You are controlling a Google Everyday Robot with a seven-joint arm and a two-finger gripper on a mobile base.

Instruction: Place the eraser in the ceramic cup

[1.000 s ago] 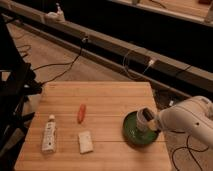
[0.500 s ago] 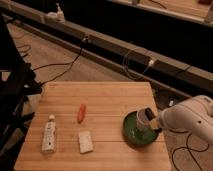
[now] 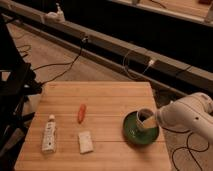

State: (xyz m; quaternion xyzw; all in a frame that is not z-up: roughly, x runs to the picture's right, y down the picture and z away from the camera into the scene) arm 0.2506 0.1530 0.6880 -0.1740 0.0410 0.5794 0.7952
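The off-white ceramic cup stands in the dark green round dish at the right of the wooden table. My gripper comes in from the right at the end of the white arm and sits right against the cup's right side. The black eraser shows in the cup's mouth. I can see into the cup.
An orange stick lies mid-table. A pale white block lies in front of it, and a white tube lies at the front left. Cables run over the floor behind the table, and a dark stand is at the left.
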